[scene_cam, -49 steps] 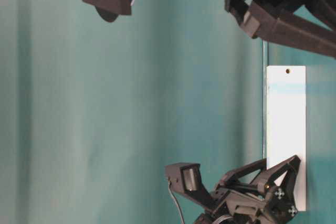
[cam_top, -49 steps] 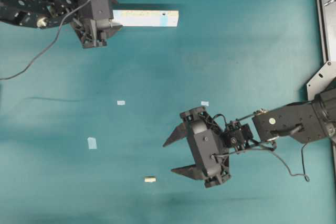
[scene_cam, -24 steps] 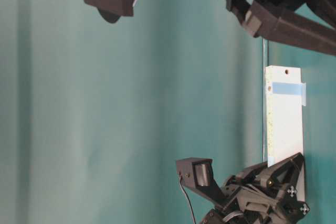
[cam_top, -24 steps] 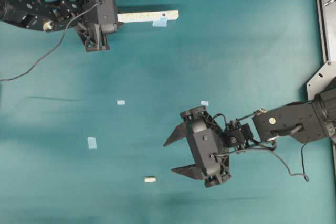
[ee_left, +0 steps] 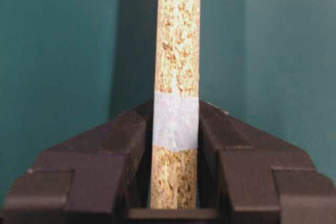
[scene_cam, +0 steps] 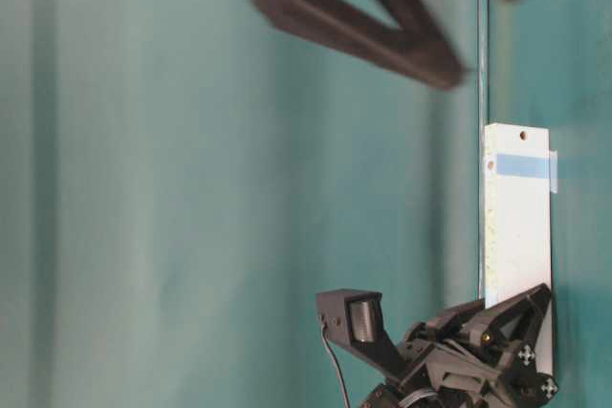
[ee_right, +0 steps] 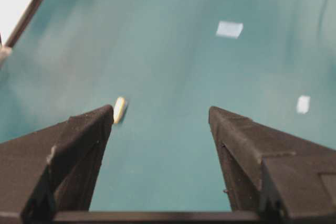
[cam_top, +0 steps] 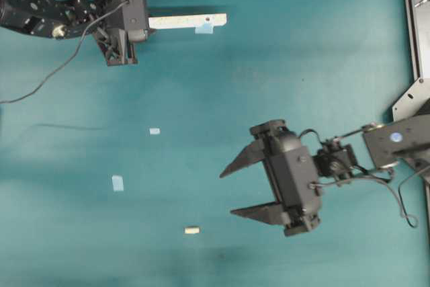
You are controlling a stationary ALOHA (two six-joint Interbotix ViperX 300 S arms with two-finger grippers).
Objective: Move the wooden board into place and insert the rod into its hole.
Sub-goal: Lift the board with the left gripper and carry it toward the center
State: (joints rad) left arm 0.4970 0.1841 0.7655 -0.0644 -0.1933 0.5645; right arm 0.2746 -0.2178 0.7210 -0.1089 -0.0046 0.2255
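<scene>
Right gripper: we see the black right gripper (cam_top: 234,189) low and right of centre in the overhead view, its two fingers spread wide apart and holding nothing; in its own wrist view (ee_right: 160,116) teal cloth and the rod on it show between the fingers.
Rod: the tiny short cream-beige cylinder rod (cam_top: 192,230) lies on the cloth, well apart from the board and near the right gripper's lower fingertip; in the right wrist view (ee_right: 120,109) it shows just beside the left-hand finger, between the two.
Tape squares: we count small pale blue tape squares on the cloth, one (cam_top: 118,183) up-left of the rod and one (cam_top: 154,131) farther up.
Table: the teal cloth-covered table (cam_top: 322,65) carries everything.
Left gripper: the black left gripper (cam_top: 142,23) at the far top left is clamped on one end of the board; its wrist view (ee_left: 176,129) shows both fingers pressed against the board's faces.
Board: the long narrow whitish-pale wooden board (cam_top: 188,20) stands on its edge, chipboard grain showing (ee_left: 178,40), a blue tape band across it and a small dark hole (scene_cam: 522,135) near its free end.
Writing: we can read no brand, label or lettering.
</scene>
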